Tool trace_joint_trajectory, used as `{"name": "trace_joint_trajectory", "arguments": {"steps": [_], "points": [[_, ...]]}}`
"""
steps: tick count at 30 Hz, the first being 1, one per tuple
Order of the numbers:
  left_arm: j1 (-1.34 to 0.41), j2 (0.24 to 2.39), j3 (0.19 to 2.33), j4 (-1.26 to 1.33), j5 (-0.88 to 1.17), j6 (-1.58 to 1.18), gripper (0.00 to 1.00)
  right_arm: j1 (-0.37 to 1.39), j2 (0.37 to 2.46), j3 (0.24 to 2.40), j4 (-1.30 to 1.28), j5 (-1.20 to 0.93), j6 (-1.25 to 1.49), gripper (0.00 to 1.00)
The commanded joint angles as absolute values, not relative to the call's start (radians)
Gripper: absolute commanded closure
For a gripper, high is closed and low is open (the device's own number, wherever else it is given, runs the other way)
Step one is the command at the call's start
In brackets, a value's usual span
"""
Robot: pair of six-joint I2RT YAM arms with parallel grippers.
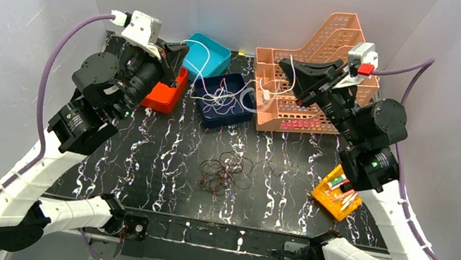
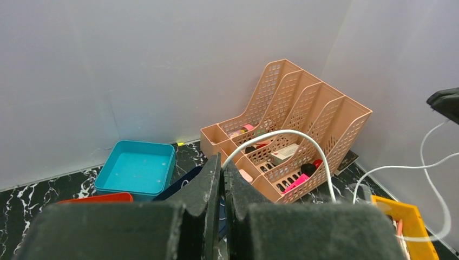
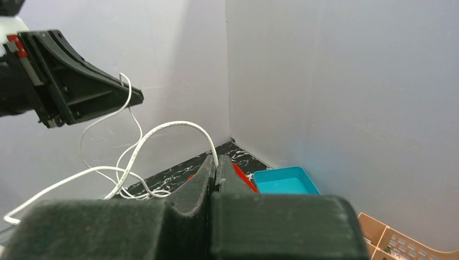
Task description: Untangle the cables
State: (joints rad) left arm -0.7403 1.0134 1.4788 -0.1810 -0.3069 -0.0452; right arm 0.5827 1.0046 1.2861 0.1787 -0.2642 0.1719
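Black marbled table (image 1: 158, 160): teal tray (image 1: 206, 56), red tray (image 1: 163, 97), navy tray (image 1: 215, 117) and peach rack (image 1: 334, 30) along the back, yellow bin (image 1: 323, 196) at right, brown cables (image 1: 224, 172) bunched at centre.

Around one peach rack (image 1: 333, 37) lay four bins: teal (image 1: 209, 55), red (image 1: 163, 95), navy (image 1: 215, 117), yellow (image 1: 326, 190); and two tangles: white cables (image 1: 222, 98), brown cables (image 1: 224, 172).

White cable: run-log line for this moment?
left gripper: shut on white cable | right gripper: shut on white cable | brown cables: on table, untouched

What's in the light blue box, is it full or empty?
Empty: the left wrist view shows the light blue box with a bare bottom.
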Motion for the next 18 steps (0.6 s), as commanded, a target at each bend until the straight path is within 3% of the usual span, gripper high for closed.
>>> {"name": "trace_joint_trajectory", "arguments": {"steps": [1, 7, 18], "points": [[-0.735, 0.991, 1.47, -0.155, -0.324, -0.049, 1.0, 0.58, 0.986, 1.389, 0.186, -0.234, 0.187, 1.0], [-0.734, 0.98, 1.447, -0.142, -0.322, -0.06, 1.0, 0.579, 1.013, 1.507, 0.122, -0.194, 0.122, 1.0], [-0.734, 1.013, 1.419, -0.184, -0.289, -0.112, 1.0, 0.58, 1.074, 1.468, 0.028, -0.181, 0.139, 1.0]]}}
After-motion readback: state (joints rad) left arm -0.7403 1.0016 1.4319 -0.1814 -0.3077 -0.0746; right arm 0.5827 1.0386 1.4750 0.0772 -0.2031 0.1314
